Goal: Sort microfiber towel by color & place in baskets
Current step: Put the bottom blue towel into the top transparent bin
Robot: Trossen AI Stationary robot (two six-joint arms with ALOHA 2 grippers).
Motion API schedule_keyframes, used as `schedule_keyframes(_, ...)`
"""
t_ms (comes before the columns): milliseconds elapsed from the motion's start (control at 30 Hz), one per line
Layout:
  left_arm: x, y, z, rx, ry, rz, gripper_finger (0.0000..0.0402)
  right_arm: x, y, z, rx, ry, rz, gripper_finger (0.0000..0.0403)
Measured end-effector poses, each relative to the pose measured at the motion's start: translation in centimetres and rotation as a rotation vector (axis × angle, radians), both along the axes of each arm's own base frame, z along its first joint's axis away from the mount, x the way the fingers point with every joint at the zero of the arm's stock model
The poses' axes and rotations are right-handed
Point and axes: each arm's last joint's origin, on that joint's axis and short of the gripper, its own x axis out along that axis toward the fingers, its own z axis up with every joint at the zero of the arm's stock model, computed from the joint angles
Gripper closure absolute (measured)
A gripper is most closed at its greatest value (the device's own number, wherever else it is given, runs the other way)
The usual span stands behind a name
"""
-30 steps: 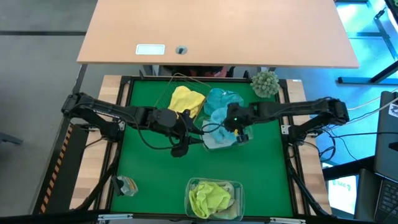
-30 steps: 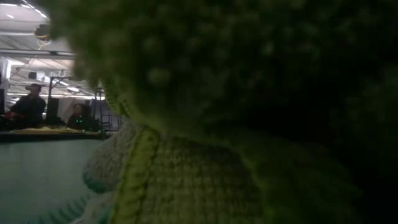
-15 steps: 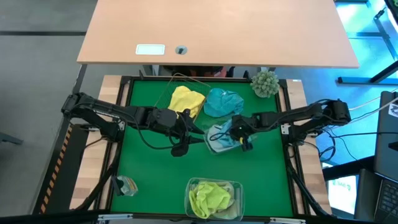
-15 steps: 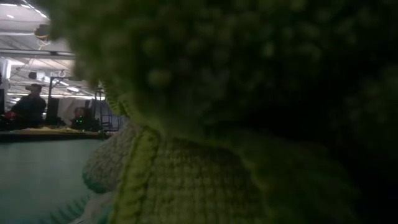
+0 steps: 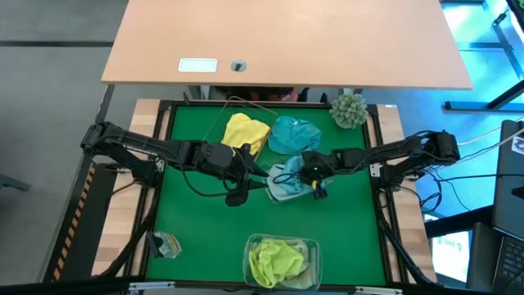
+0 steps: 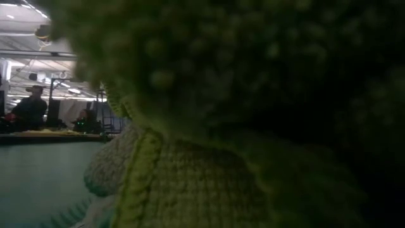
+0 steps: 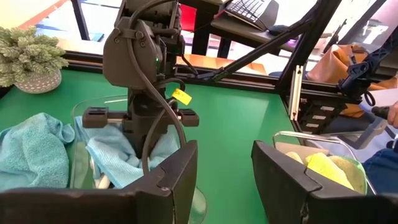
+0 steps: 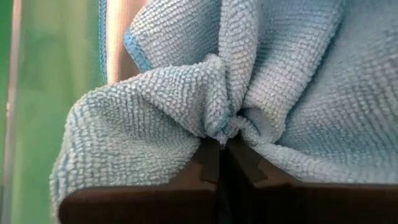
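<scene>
high view: the right gripper (image 5: pixel 304 179), at centre frame, has its fingers clamped on a light blue towel (image 5: pixel 286 179) and has lowered it into the clear tub (image 5: pixel 282 195) since a second ago, when the cloth hung higher. the towel now bunches in the tub, so the drop looks close. the left gripper (image 5: pixel 243 174) waits just left of the tub, fingers apart, holding nothing. a teal towel (image 5: pixel 293 133) and a yellow towel (image 5: pixel 245 132) lie in the upper middle of the green bench (image 5: pixel 188 229), the yellow one by the thin wire basket (image 5: pixel 236 105). lime towels (image 5: pixel 277 259) fill the second tub (image 5: pixel 313 248) at bottom centre. a fuzzy plant (image 5: pixel 349 109) sits upper right.

low view: a fuzzy green knitted thing blocks nearly the whole frame; people show far off at left.

left wrist view: its own fingers (image 7: pixel 177 177) stand apart at the bottom; the right arm stands over the blue towel in the tub at centre left.

right wrist view: fingers (image 8: pixel 205 171) pinch a fold of the blue towel at bottom centre.
</scene>
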Motion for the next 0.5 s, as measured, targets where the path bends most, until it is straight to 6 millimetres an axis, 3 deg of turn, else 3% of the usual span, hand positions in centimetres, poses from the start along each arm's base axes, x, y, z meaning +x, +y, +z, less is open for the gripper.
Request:
schedule_keyframes(267,0.0,0.0,0.0,0.0,0.0,0.0,0.0254,0.01,0.0,0.01,0.019,0.002,-0.031,0.0386)
schedule_keyframes(500,0.0,0.0,-0.01,-0.007,0.001,0.002,0.0254,0.03,0.0,0.12,0.02,0.009,-0.032,0.0298)
